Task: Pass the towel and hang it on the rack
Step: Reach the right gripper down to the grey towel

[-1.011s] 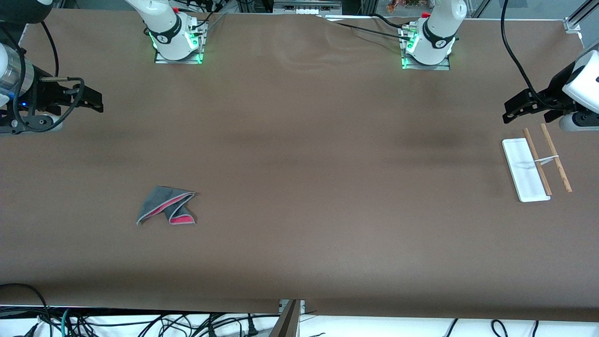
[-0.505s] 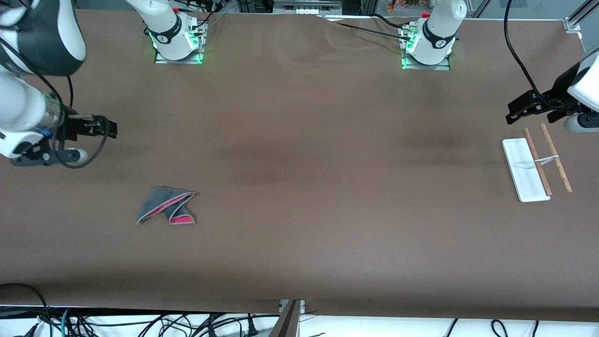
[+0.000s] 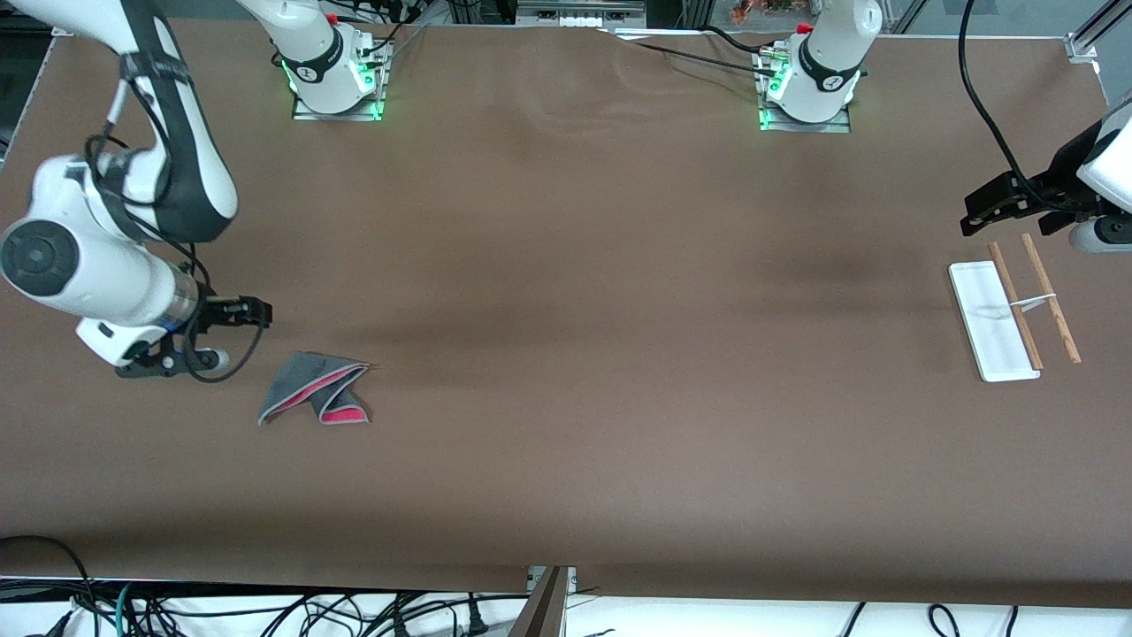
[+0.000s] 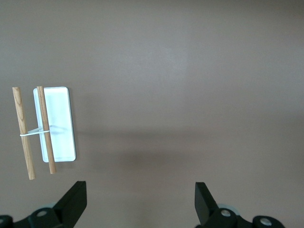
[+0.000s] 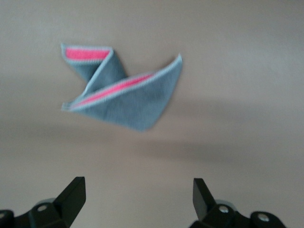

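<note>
Grey-pink towel (image 5: pixel 122 90) under right wrist view; rack (image 4: pixel 53 124) under left.

Folded towel (image 5: pixel 126 90) on table, fingers (image 5: pixel 71 197) apart.

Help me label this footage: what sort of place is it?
Likely a robotics lab bench: two white arms bolted to a brown-covered table, loose cables along its edge, and only test props laid out, a folded grey-and-pink towel and a small white-based wooden-rod rack.
</note>
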{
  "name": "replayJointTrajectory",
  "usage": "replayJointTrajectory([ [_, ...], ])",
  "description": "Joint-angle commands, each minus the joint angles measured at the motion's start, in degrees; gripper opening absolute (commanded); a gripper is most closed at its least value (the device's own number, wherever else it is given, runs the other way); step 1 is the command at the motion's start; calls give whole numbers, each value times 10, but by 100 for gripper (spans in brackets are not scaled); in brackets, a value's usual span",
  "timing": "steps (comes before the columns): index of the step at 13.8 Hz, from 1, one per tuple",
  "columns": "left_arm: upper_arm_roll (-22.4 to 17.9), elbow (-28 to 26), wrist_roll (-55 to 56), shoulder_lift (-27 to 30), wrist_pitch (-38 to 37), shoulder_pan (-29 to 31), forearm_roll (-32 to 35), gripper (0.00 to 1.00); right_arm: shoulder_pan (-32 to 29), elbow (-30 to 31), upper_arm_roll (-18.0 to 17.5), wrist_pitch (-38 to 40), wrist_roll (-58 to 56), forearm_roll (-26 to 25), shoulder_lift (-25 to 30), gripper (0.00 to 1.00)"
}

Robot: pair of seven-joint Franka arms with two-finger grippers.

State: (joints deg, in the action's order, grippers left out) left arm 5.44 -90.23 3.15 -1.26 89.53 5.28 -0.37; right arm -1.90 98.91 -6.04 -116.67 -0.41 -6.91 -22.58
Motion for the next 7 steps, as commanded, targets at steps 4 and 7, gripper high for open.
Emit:
replayJointTrajectory([
  [4, 1, 18, -12, -9, -8, 3, 0, 100, 8, -6, -5, -147, -2, -37, -67, 100],
  [7, 1, 18, -12, -9, -8, 3, 0, 100, 30, -6, -7, -224, -6, -36, -100, 100],
])
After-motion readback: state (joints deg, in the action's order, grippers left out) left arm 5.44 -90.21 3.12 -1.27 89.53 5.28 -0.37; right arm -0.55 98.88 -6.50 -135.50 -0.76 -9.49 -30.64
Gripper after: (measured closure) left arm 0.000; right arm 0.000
